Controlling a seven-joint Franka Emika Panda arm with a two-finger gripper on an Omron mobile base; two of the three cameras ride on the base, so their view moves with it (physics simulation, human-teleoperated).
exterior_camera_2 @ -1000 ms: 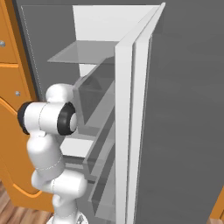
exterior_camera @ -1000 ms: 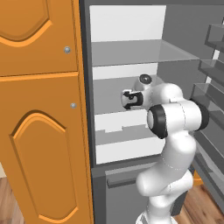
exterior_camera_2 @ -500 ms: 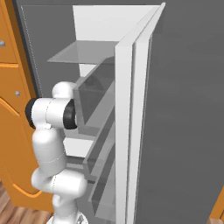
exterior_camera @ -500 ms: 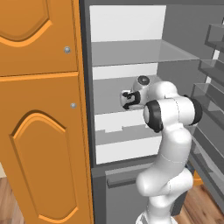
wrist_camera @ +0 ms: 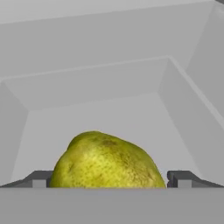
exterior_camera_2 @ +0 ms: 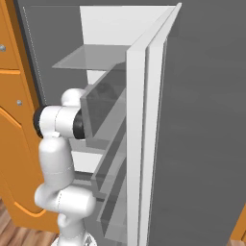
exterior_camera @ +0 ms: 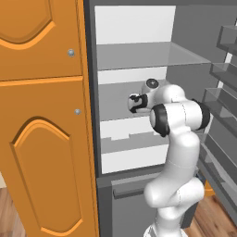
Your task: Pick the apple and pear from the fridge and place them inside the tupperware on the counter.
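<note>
2 dark fingers [wrist_camera: 109, 179] flanking the lumpy yellow-green pear [wrist_camera: 107, 162] inside the grey fridge [exterior_camera: 139, 60], contact unclear. Probably firm, light, slick-skinned; best squeezed across the fat middle.

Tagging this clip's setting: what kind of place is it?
A simulated kitchen: tall grey fridge standing open, orange wooden cabinets beside it, and a yellow-green pear between the claw tips.

Arm's upper joints swung a bit further left and up since a second ago, the gripper [exterior_camera: 132, 103] reaching slightly deeper into the fridge [exterior_camera: 134, 44].
</note>
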